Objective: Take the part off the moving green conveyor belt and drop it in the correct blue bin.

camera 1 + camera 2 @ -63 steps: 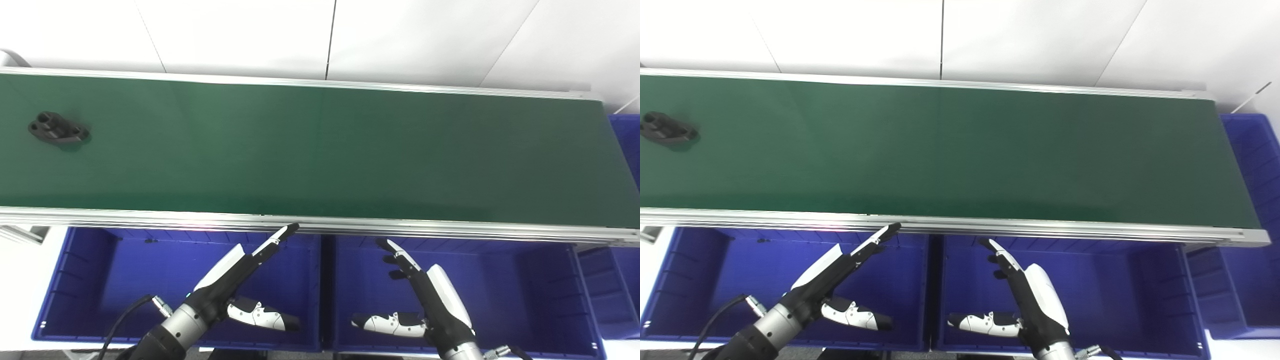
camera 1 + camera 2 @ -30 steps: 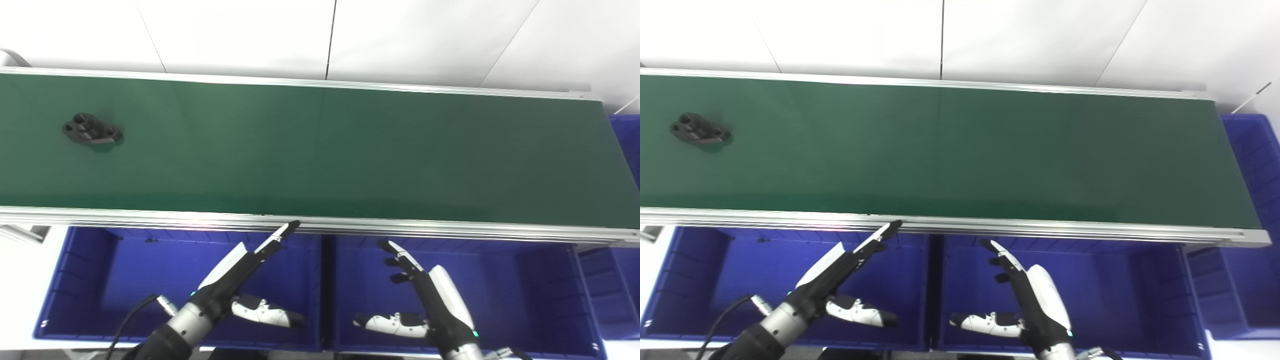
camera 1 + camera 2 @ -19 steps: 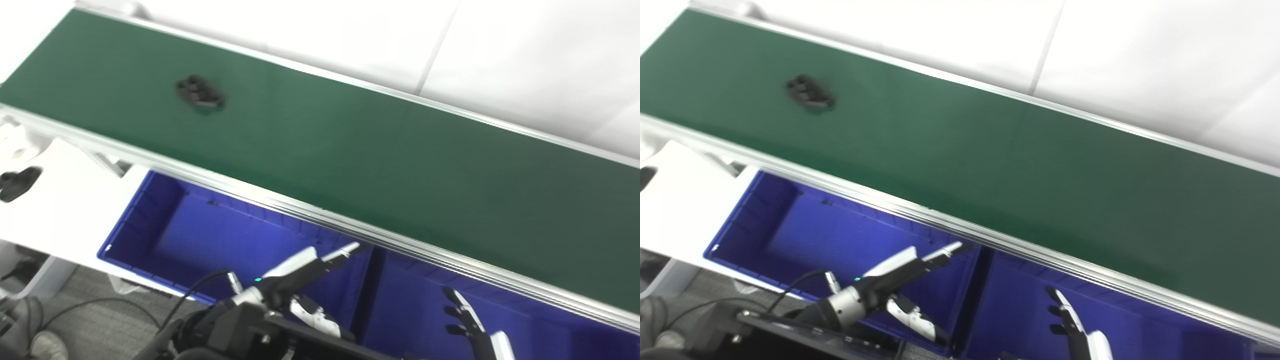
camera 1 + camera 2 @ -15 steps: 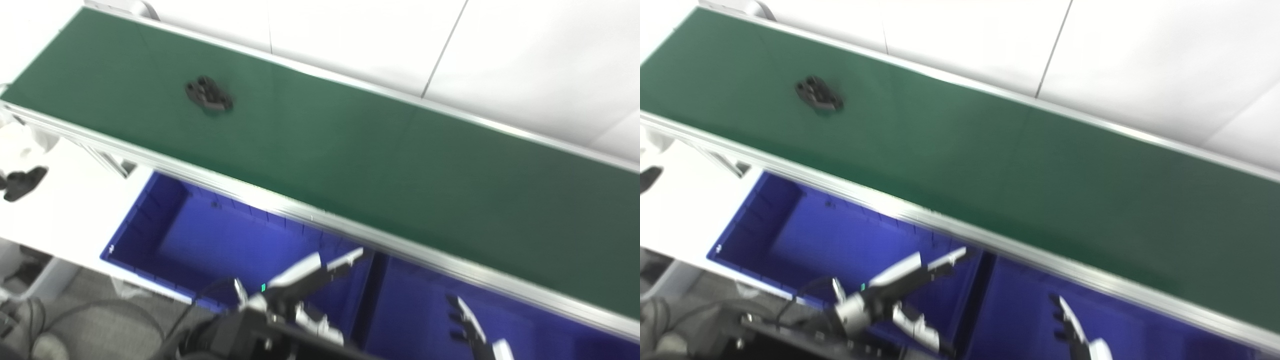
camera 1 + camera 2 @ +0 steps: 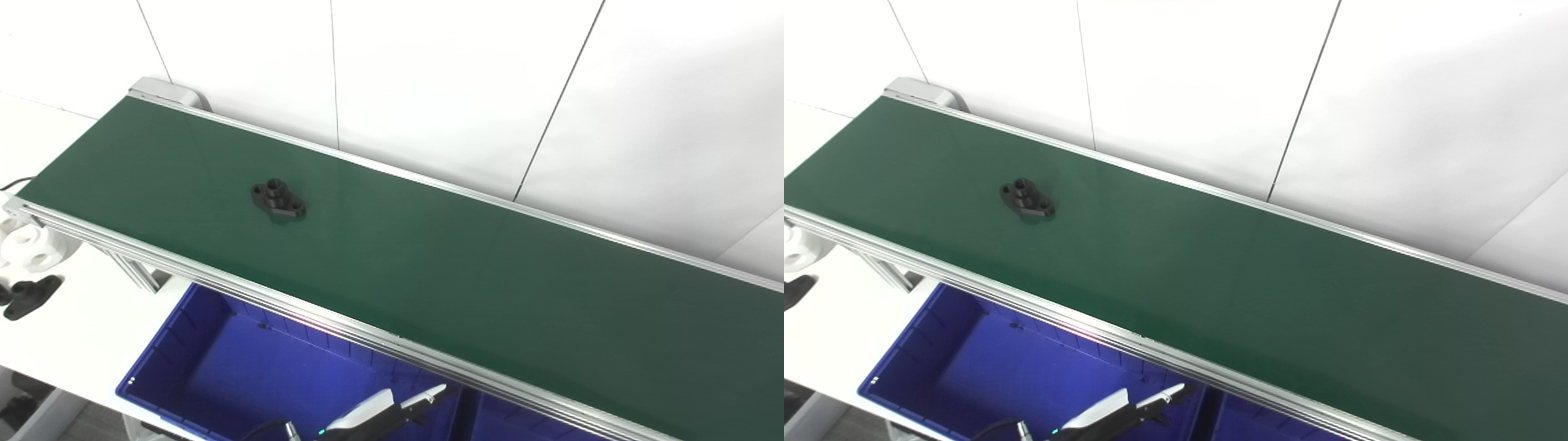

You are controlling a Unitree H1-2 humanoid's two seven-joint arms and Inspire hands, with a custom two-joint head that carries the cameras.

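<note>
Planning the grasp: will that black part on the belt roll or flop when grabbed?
The black part looks moulded and rigid, so probably no flop. It lies flat on its flange on the green belt, so rolling seems unlikely.

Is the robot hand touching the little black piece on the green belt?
Apart. In the left eye view, the left robot hand hangs over the blue plastic bin, with the green conveyor belt stretching between it and the black flanged part.

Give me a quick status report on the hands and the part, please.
Left hand low over the blue bin, fingers extended, holding nothing. Right hand out of view. Black part lying alone on the green belt, nothing near it.
</note>
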